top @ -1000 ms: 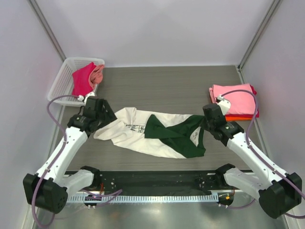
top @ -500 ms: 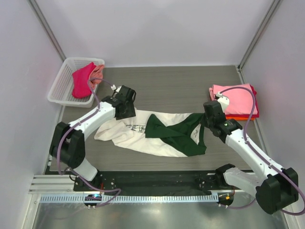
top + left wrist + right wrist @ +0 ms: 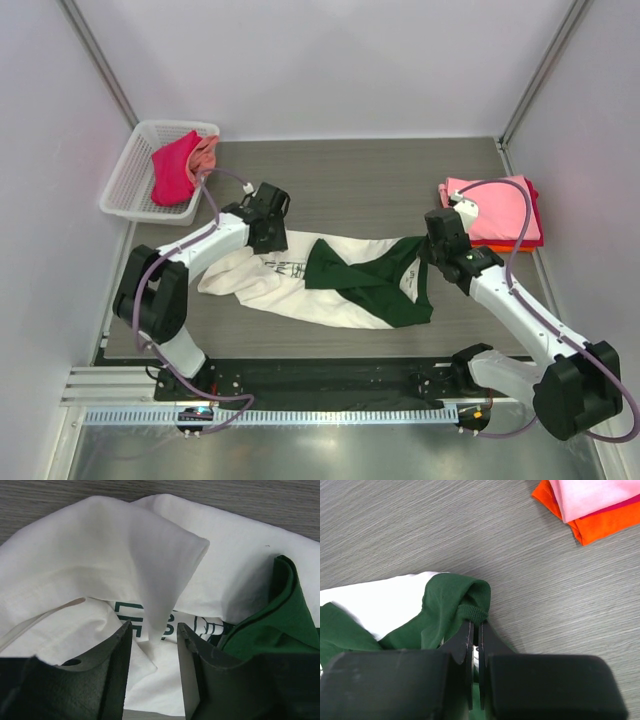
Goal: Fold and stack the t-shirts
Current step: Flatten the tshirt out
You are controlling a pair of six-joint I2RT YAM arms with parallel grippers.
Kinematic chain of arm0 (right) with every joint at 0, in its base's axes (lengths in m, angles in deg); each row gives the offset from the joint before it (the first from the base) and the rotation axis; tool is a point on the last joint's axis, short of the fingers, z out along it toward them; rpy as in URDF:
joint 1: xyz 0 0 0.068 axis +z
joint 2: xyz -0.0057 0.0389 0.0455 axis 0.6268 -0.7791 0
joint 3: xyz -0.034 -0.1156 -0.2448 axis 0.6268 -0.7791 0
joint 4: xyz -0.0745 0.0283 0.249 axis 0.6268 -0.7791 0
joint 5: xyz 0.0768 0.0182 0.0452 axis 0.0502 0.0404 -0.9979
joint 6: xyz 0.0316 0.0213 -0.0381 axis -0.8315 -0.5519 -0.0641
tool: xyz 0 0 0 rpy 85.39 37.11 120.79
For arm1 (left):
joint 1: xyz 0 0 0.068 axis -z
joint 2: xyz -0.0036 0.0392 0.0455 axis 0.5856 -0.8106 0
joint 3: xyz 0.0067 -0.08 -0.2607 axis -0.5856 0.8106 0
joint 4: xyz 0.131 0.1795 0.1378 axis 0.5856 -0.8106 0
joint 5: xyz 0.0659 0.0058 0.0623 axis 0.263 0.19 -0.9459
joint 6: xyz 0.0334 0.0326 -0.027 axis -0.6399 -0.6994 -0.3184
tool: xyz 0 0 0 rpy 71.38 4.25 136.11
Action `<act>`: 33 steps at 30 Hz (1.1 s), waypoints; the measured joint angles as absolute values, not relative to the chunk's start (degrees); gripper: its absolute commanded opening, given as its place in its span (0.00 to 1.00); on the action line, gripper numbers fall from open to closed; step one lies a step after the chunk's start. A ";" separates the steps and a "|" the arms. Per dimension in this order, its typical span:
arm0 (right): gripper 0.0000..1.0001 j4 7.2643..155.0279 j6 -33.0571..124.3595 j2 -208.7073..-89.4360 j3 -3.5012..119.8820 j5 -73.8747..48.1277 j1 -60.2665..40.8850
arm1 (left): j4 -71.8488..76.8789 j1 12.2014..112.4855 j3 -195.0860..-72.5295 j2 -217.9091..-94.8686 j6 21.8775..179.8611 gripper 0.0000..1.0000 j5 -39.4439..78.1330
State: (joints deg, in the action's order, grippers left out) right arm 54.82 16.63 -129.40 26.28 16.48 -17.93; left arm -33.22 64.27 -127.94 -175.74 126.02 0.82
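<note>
In the upper left of the top view a white mesh basket [image 3: 125, 180] holds a magenta tee [image 3: 172, 172] and a salmon one [image 3: 206, 152]; just right of it the left gripper [image 3: 154, 642] reaches over the cream tee [image 3: 262, 282], which lies crumpled across the middle of the grey table [image 3: 350, 175]; its fingers [image 3: 117, 660] stand apart on either side of a raised cream fold, not yet pressing it; dark green sleeves [image 3: 365, 285] cross the tee's right half; at its right edge the right gripper [image 3: 475, 627] is closed, pinching the ribbed green hem; at the far right, well apart from the cream tee, a pink tee [image 3: 500, 212] tops a folded stack with an orange tee [image 3: 505, 246] beneath.
</note>
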 measured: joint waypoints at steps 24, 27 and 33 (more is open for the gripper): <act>0.01 53.47 17.00 -129.86 33.30 14.47 -24.10 | -49.96 61.73 -139.68 -162.56 126.00 0.00 -15.42; 0.01 52.92 17.70 -129.09 37.54 13.99 -24.29 | -54.94 61.27 -146.67 -156.97 126.37 0.00 -20.77; 0.01 50.41 18.34 -121.75 39.24 12.74 -24.32 | -65.10 61.17 -156.07 -145.23 126.26 0.00 -26.65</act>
State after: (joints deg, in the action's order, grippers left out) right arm 50.41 18.34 -121.75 39.24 12.74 -24.32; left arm -65.10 61.17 -156.07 -145.23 126.26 -26.65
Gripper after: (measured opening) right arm 0.053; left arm 0.007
